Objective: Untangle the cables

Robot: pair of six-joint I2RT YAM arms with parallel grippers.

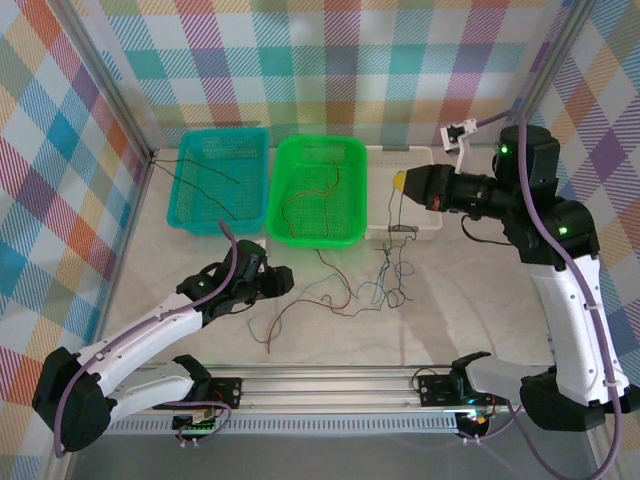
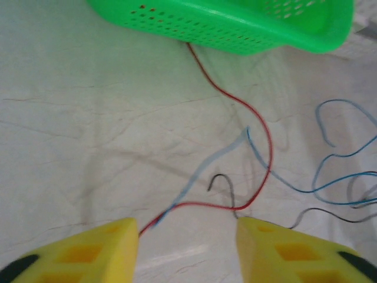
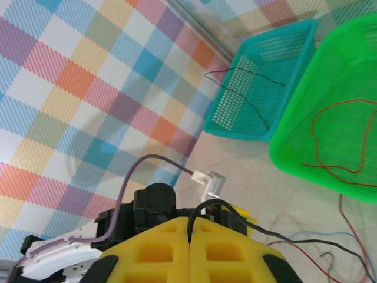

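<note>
- Left end effector [image 1: 287, 281], near left of the bench [image 1: 480, 310]: it sits low over the surface with its jaws wide apart and nothing held. In the left wrist view [image 2: 187, 233] the yellow fingers [image 2: 106, 250] stand well apart and bare bench lies between them.
- Red cable [image 2: 268, 147]: it lies on the bench, runs from under the green basket [image 2: 235, 32], curves right and passes back left beyond the open fingertips and under the left finger's tip. No contact with either finger can be confirmed.
- Blue cable [image 2: 321, 171]: it loops on the bench right of the red cable and crosses it near the middle of the view.
- Cables [image 1: 360, 290]: the loose bunch lies mid-bench, just in front of the green basket [image 1: 320, 240] and the white tray [image 1: 420, 228], with strands trailing toward the left end effector.
- Green basket, far centre: a brownish-orange cable [image 1: 300, 205] [image 3: 330, 112] lies coiled inside it.
- Teal basket [image 1: 200, 225] [image 3: 235, 112], far left beside the green basket: a dark cable [image 1: 215, 180] [image 3: 253, 97] lies inside, its bend over the left rim.
- Right end effector [image 1: 400, 183], raised above the white tray at far right: its jaws are fully closed. In the right wrist view [image 3: 189, 233] the yellow fingers meet and a black cable [image 3: 259, 230] is pinched in the seam, arching out to the right.
</note>
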